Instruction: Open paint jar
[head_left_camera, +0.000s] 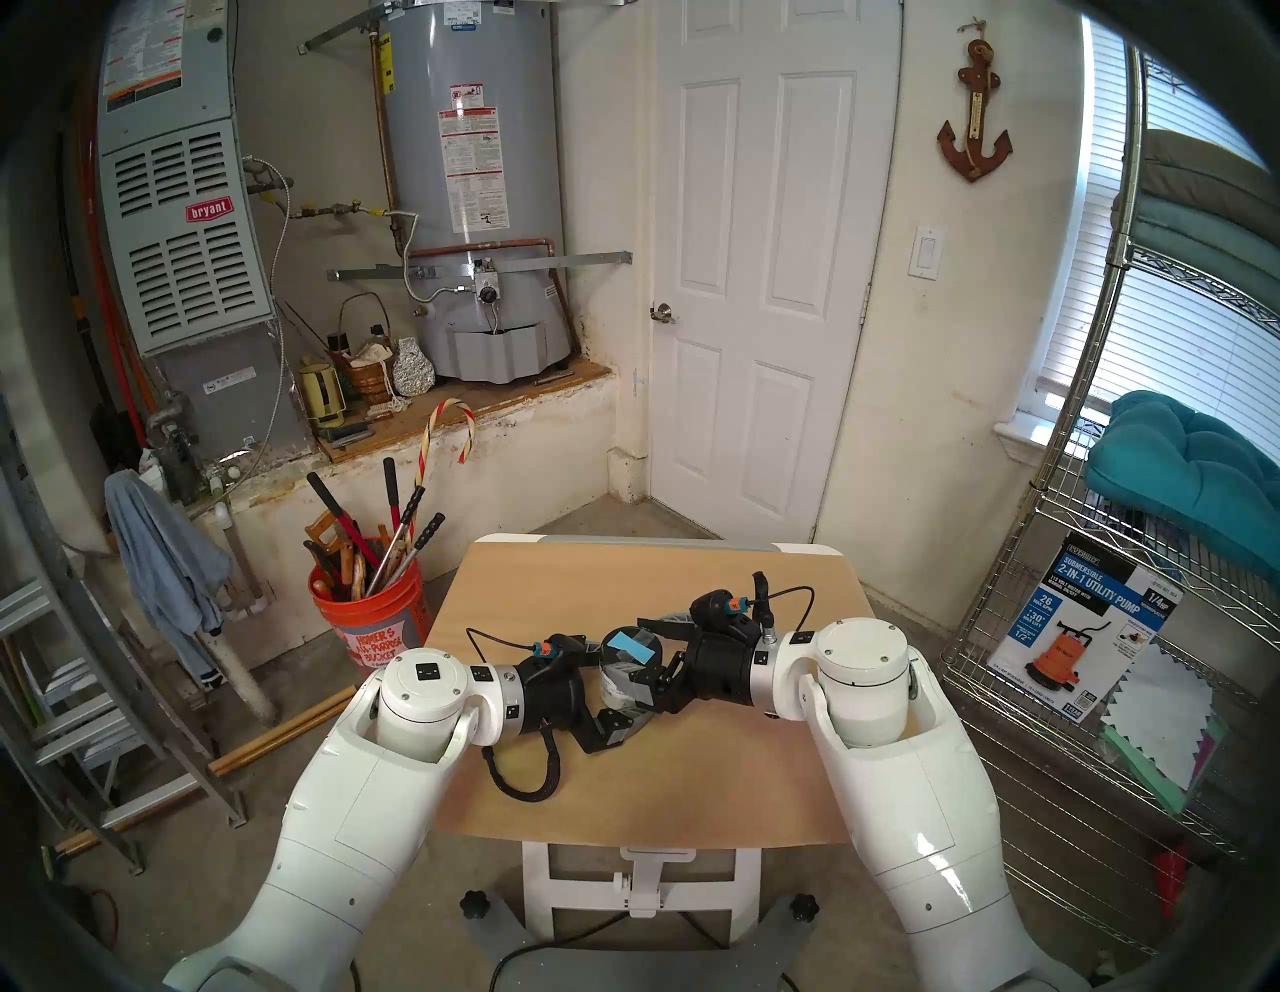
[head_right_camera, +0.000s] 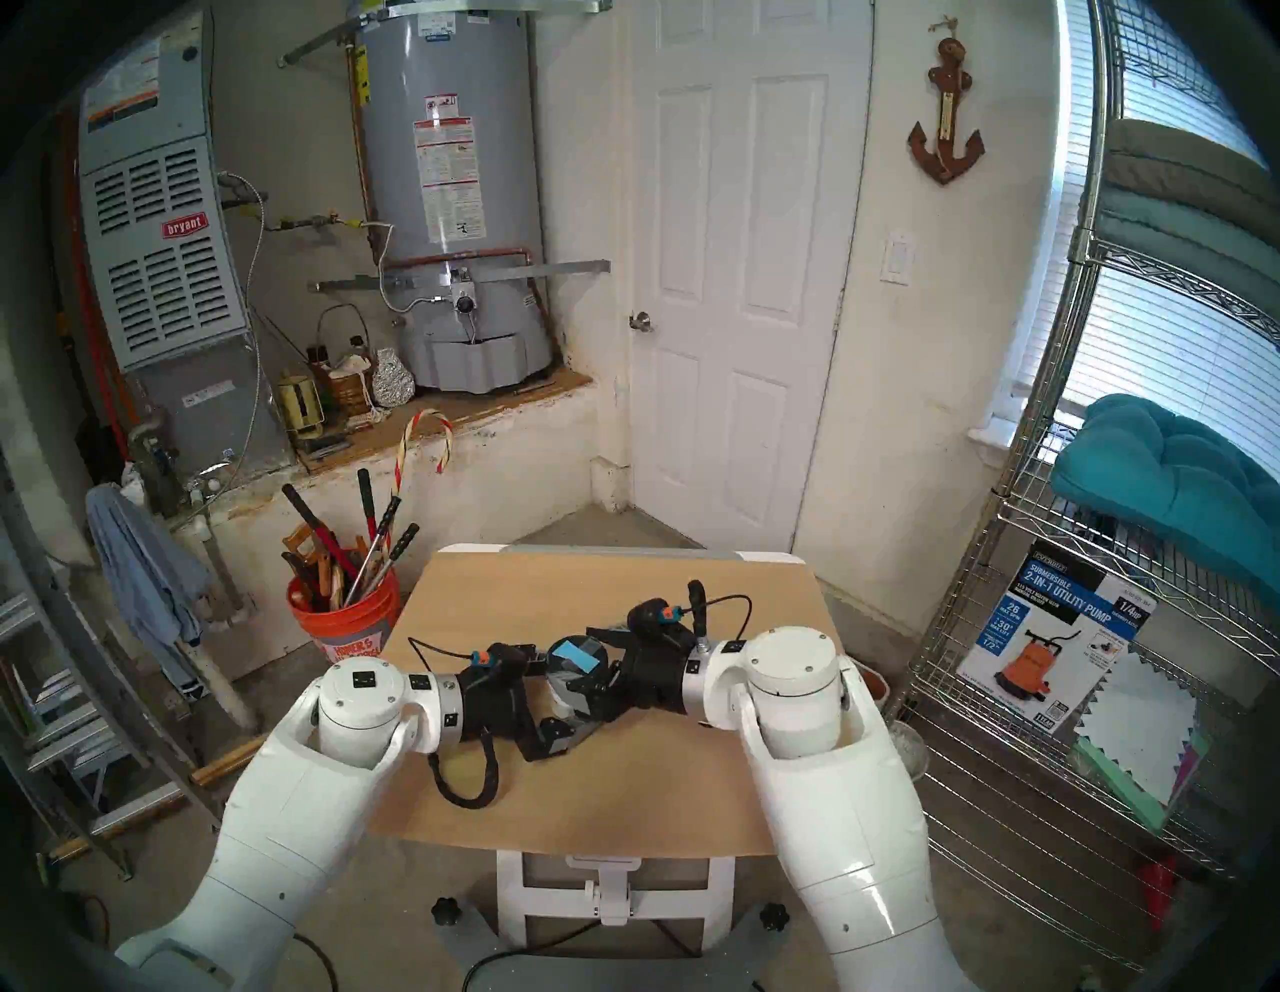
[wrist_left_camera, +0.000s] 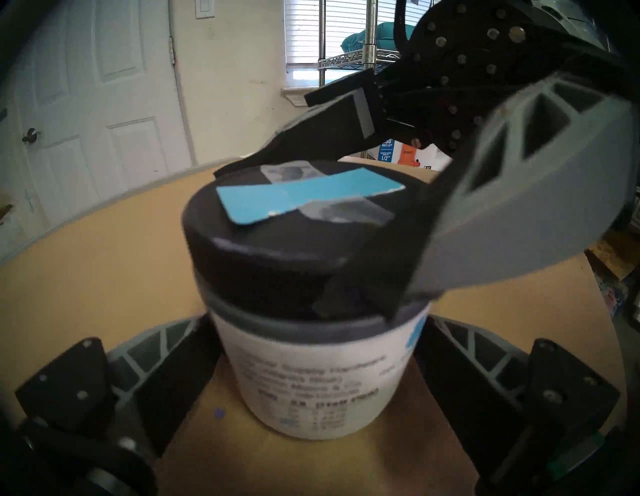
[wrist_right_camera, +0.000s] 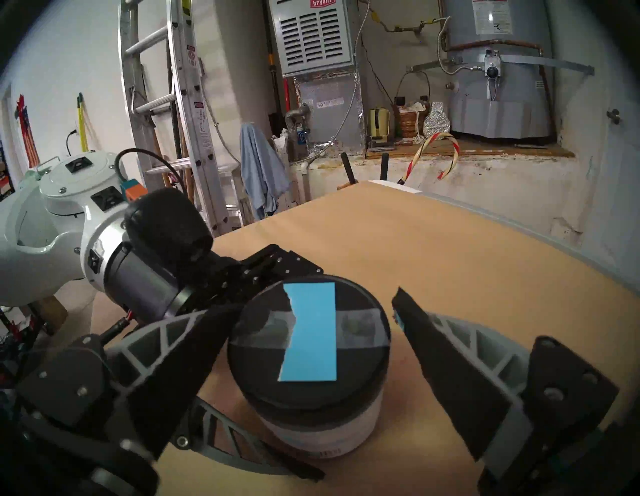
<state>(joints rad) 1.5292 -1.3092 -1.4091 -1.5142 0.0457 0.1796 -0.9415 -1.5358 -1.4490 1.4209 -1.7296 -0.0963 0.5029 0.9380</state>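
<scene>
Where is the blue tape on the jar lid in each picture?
Head left: blue tape, center, between both hands.
Head right: middle, slightly left.
Left wrist: upper middle, lying sideways.
Right wrist: lower middle, running up-down.
Shared landmark: the black lid under it.

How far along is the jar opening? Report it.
Done: both tools are at the paint jar on the table. In hand: left tool straddles its body, grip unclear; right tool open around the black lid. Left: clamp, unscrew; lid still on.
</scene>
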